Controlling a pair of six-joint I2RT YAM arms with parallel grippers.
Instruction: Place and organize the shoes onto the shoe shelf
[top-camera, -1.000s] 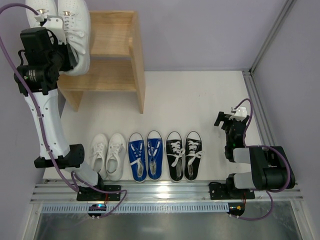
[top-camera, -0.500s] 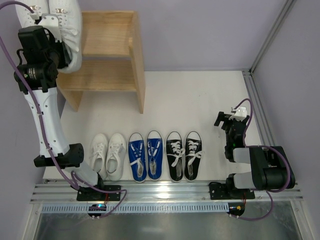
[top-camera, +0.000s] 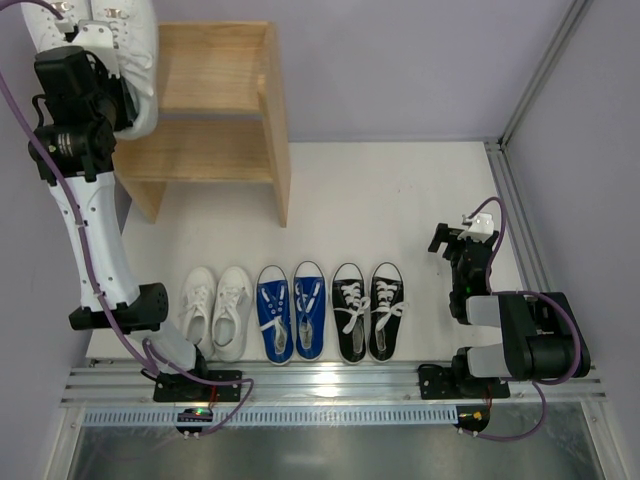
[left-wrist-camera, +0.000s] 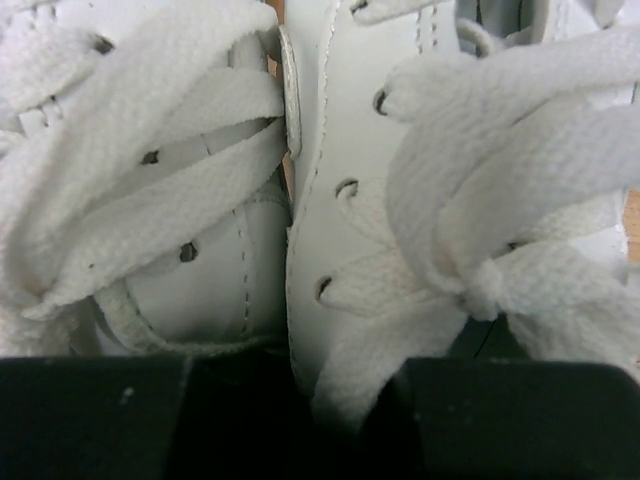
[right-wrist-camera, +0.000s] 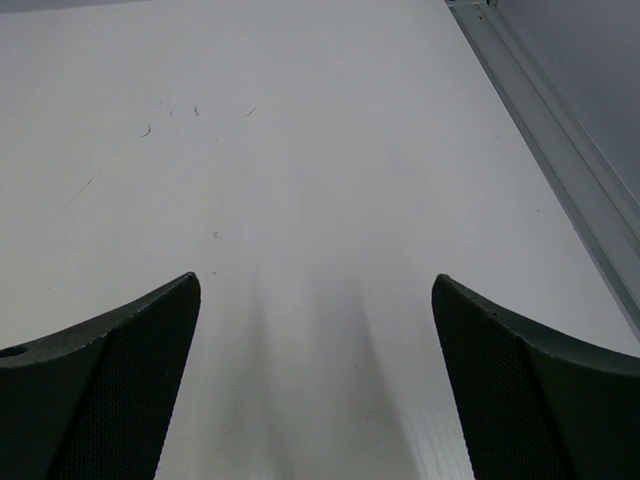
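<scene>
My left gripper (top-camera: 85, 45) is shut on a pair of all-white sneakers (top-camera: 125, 40), held together at the far left over the top of the wooden shoe shelf (top-camera: 215, 100). In the left wrist view the two white shoes (left-wrist-camera: 340, 200) fill the frame with their laces, and my gripper (left-wrist-camera: 300, 370) pinches their adjoining inner walls. On the floor stand a second white pair (top-camera: 215, 312), a blue pair (top-camera: 291, 310) and a black pair (top-camera: 368, 310) in a row. My right gripper (top-camera: 463, 238) is open and empty over bare floor (right-wrist-camera: 315, 290).
An aluminium rail (top-camera: 515, 200) runs along the right edge and shows in the right wrist view (right-wrist-camera: 560, 130). Another rail (top-camera: 330, 380) crosses in front of the shoe row. Purple walls close in at the back and right.
My left arm has carried the white pair further left and back along the shelf top. The right arm and the floor shoes have not moved.
</scene>
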